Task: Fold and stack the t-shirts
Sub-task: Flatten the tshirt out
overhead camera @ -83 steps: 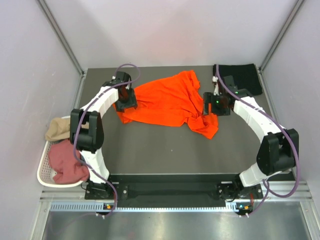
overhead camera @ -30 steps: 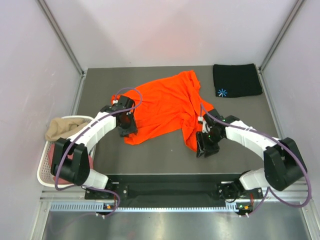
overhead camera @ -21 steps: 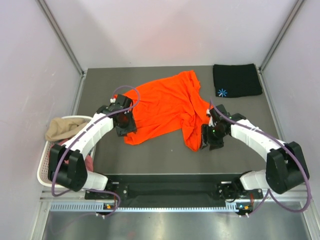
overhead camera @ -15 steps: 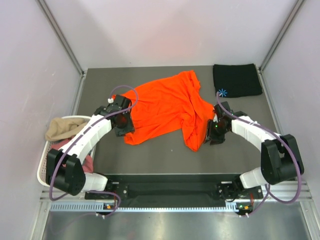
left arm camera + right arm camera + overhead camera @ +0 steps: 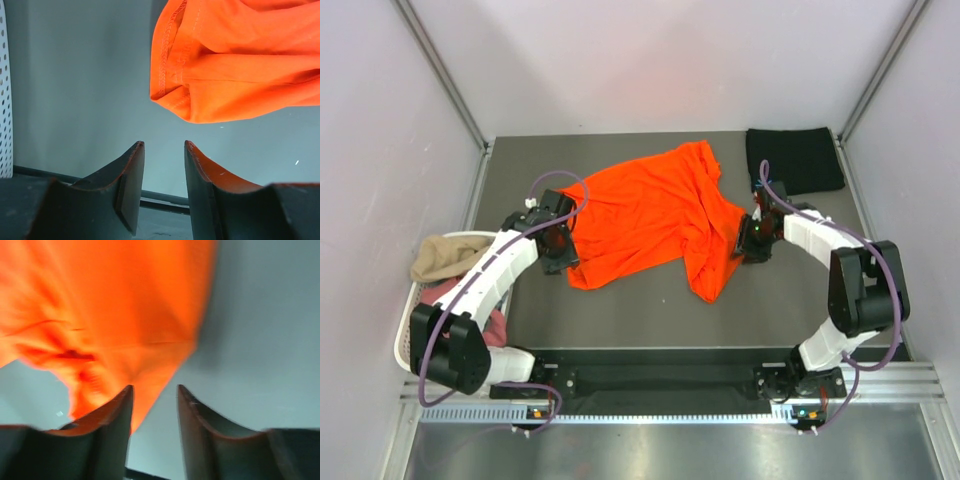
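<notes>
The bright orange t-shirt [image 5: 650, 212] lies crumpled and spread across the middle of the table. My left gripper [image 5: 560, 258] is open and empty just beside the shirt's near-left corner; in the left wrist view that hemmed corner [image 5: 210, 75] lies a little beyond my open left gripper [image 5: 162, 147]. My right gripper [image 5: 748, 245] is open and empty at the shirt's right edge; the blurred orange cloth [image 5: 110, 315] reaches my left fingertip in the right wrist view, where the gripper [image 5: 155, 390] holds nothing. A folded black t-shirt [image 5: 800, 160] lies at the back right, its mark hidden by my right arm.
A white slotted basket [image 5: 408, 345] hangs off the table's left side, holding a tan shirt [image 5: 442, 258] and a dusty pink shirt [image 5: 485, 325]. Its perforated wall [image 5: 4, 100] shows in the left wrist view. Grey walls enclose the table.
The orange shirt was dragged nearer and released. Over the last second my right gripper moved back and right from the shirt's near tail to its right edge. My left gripper drifted slightly left.
</notes>
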Controlling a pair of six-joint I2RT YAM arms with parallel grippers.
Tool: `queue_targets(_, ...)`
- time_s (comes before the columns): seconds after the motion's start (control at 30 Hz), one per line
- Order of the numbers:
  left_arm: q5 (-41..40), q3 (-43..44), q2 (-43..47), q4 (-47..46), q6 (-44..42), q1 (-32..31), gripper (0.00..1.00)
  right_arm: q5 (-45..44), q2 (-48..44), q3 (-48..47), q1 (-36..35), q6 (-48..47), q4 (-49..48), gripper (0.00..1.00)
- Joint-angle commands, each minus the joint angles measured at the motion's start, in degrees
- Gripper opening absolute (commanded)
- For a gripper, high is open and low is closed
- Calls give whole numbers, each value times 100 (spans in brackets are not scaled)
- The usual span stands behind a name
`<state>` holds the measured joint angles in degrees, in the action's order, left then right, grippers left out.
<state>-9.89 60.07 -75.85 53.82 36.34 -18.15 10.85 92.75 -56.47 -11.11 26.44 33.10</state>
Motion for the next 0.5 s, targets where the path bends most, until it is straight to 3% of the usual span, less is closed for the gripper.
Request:
queue_targets(0.0,-13,242,229,59,-13,13,43,523,-204,-514,-215,-288,-24,43)
queue_targets(0.17,-136,233,176,102,66,40,43,514,-468,-637,-646,-402,-181,59)
queue_targets(0.33,162,40,-104,-64,180,215,43,1041,188,-1136,-883,-569,-86,61)
queue_targets(0.47,619,-162,-289,-616,216,531,42,972,472,-1349,-1051,-806,47,61)
